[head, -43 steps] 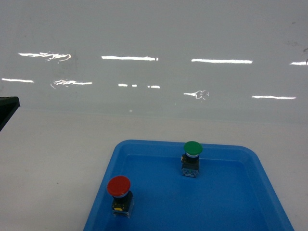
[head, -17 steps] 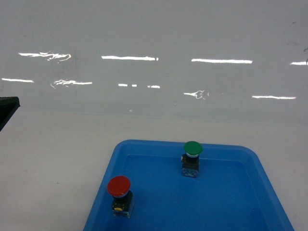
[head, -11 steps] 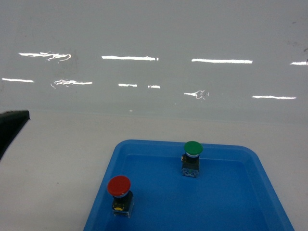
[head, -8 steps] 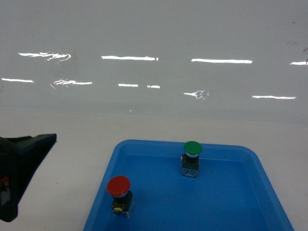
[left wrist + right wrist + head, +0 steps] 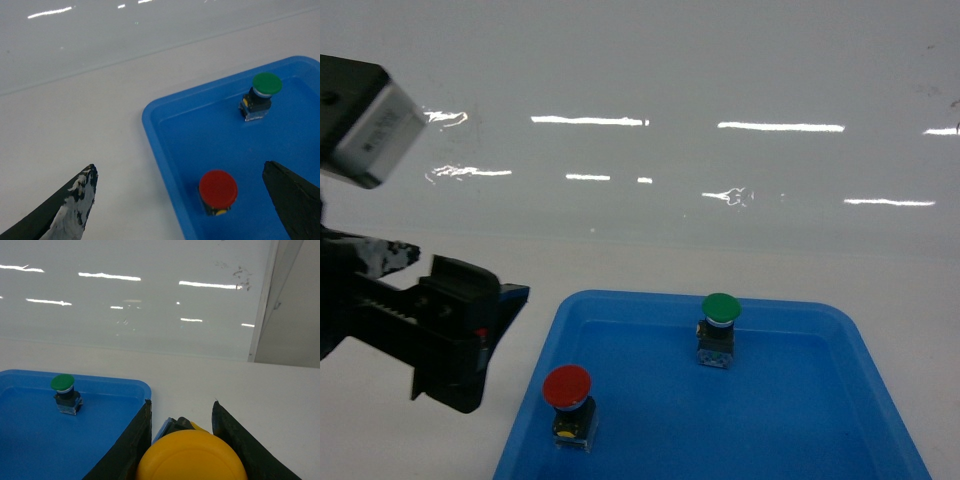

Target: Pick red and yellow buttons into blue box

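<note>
Reaching is the step in hand: the left gripper (image 5: 470,340) hangs over the bare white tabletop (image 5: 440,270) just off the left edge of the shallow blue tray (image 5: 770,430), its jaws spread wide and holding nothing. In the left wrist view the two dark fingertips (image 5: 75,200) sit far apart, with the red button (image 5: 218,190) low between them though nearer the right-hand one. That red button (image 5: 567,388) stands upright on its block base inside the tray, close to the tray's left wall toward the near corner; a green button (image 5: 720,310) stands apart from it by the tray's far wall and is not wanted. The right gripper (image 5: 182,432) does not show in the head view; its own camera shows the yellow button (image 5: 192,457) filling the space between its two dark fingers, the cap close up against the lens, so it looks closed on that button, poised above the tabletop just beyond the tray's right rim. The deep blue box cannot be seen in any view, so where it stands cannot be told. By my reading one button is in hand and the other not yet taken. The next move for the left arm calls for shifting rightward over the tray rim, centring the wide jaws on the red cap or the base below it, descending without knocking the wall, and closing gently, since the top-heavy button could tip if nudged from one side.
</note>
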`<state>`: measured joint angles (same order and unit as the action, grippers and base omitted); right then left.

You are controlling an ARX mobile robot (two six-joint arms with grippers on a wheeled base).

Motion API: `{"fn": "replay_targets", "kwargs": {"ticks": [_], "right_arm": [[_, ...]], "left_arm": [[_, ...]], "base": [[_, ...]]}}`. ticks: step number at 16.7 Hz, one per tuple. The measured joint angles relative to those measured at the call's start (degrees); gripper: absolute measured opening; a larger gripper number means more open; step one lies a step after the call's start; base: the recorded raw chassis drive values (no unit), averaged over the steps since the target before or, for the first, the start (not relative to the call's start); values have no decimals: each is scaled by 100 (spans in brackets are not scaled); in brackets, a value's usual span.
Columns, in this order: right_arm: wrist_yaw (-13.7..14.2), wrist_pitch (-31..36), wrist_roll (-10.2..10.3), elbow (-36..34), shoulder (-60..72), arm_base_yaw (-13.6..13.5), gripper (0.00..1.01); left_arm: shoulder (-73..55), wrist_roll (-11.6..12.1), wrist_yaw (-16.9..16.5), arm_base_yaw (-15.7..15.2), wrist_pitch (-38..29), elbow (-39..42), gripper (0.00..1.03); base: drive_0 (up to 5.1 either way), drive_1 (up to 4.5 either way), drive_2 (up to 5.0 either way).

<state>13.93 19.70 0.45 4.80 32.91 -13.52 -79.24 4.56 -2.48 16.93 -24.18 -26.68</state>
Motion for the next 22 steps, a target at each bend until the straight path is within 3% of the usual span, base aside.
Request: {"fn": "replay_targets", "kwargs": {"ticks": [5,8,10,13,15,22], "right_arm": [[0,-2,-2,0,0,0,32],[0,-2,-2,0,0,0,32],[0,-2,-2,0,0,0,32],[0,-2,-2,0,0,0,32],[0,-2,-2,0,0,0,32],[0,-2,-2,0,0,0,32]], "left_arm": [[-1108,42,-13,151,367,-824,98],[-1676,-52,-269,22,673,-1163,98],[-1880,-186,-479,-11,977,-1403,98],[-1996,-634,-831,133,1388,-1574,98],[-2098,-745,-815,238,1303,-1506,98],[-2653,-866,-951,0,793,-1283,98]], "base": [[0,0,0],[0,0,0],[0,0,0],[0,0,0],[0,0,0],[0,0,0]]}}
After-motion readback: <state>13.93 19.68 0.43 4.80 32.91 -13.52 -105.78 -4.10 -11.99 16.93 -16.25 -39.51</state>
